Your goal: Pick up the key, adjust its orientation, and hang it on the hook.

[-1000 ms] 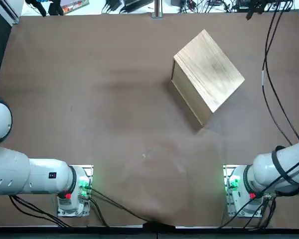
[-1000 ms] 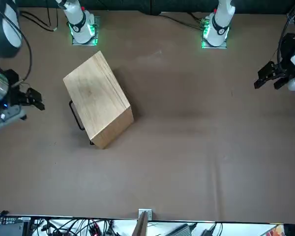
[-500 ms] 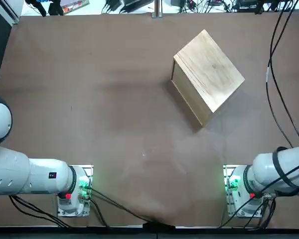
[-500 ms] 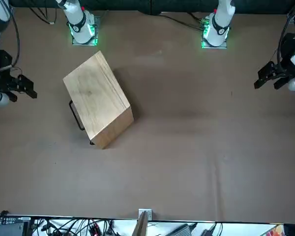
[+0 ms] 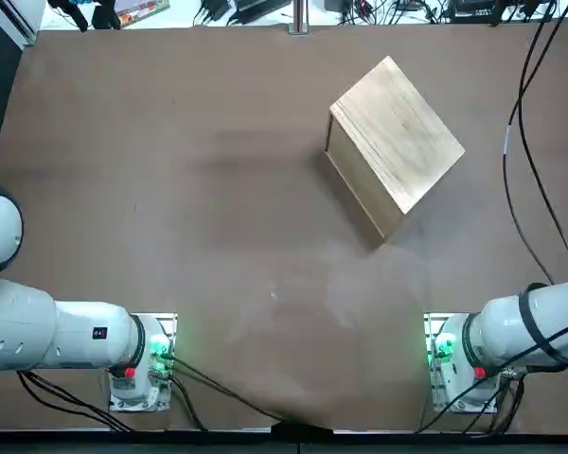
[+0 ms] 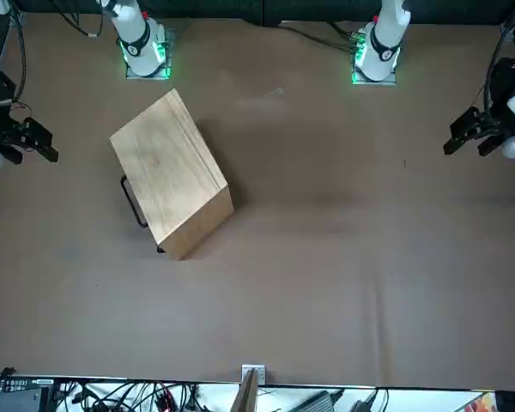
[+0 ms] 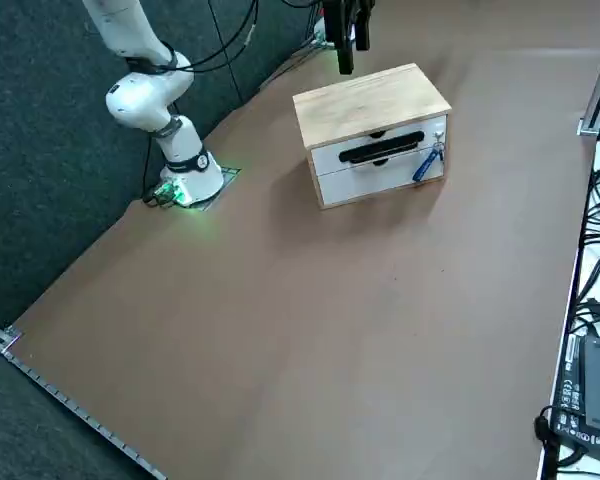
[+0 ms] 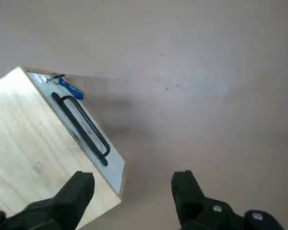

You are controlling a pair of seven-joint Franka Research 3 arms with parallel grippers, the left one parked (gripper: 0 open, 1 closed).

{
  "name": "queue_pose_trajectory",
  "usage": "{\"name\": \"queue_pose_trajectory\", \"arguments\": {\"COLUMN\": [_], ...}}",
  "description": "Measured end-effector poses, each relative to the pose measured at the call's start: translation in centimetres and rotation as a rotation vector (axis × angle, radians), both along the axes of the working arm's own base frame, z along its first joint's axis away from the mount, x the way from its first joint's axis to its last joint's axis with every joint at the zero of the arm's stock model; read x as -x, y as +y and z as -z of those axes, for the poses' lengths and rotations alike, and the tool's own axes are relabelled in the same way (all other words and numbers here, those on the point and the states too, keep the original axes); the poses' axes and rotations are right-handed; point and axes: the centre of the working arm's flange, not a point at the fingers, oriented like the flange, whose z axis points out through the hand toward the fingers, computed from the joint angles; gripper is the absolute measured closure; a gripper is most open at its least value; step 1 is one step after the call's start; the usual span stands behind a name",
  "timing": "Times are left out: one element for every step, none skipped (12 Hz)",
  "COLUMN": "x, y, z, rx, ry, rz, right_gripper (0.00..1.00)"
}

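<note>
The key (image 7: 427, 163), with its bright blue head, hangs from a small metal hook (image 7: 439, 148) at the upper corner of the wooden box's (image 7: 370, 98) white front, beside the black handle (image 7: 379, 150). The right wrist view shows the same key (image 8: 71, 89) dangling from the hook (image 8: 55, 76). My right gripper (image 8: 132, 191) is open and holds nothing. It hovers well above the table, off the box's side, and touches neither box nor key. It shows near the picture's left edge in the front view (image 6: 34, 144), and at the top of the right side view (image 7: 347, 50).
The wooden box (image 5: 398, 142) stands turned at an angle on the brown table (image 5: 189, 189), right of its middle and toward the far side. Black cables (image 5: 521, 151) trail along the table's right side. More cables and devices (image 7: 595, 400) lie beyond the far edge.
In the front view my right gripper has drawn away from the box, toward the table's right edge and the robot's side. The box has not moved.
</note>
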Motion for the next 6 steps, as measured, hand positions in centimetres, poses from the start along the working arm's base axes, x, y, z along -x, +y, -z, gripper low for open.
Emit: {"name": "queue_pose_trajectory", "arguments": {"x": [0.3, 0.6, 0.9, 1.2, 1.4, 1.5], "y": [0.3, 0.6, 0.8, 0.9, 0.9, 0.8], "z": [-0.1, -0.1, -0.2, -0.3, -0.4, -0.4], "rx": [0.001, 0.002, 0.002, 0.002, 0.002, 0.002], "ry": [0.001, 0.003, 0.003, 0.003, 0.003, 0.002], "rz": [0.024, 0.042, 0.051, 0.056, 0.06, 0.063], "right_gripper": [0.0, 0.0, 0.0, 0.0, 0.0, 0.0]}}
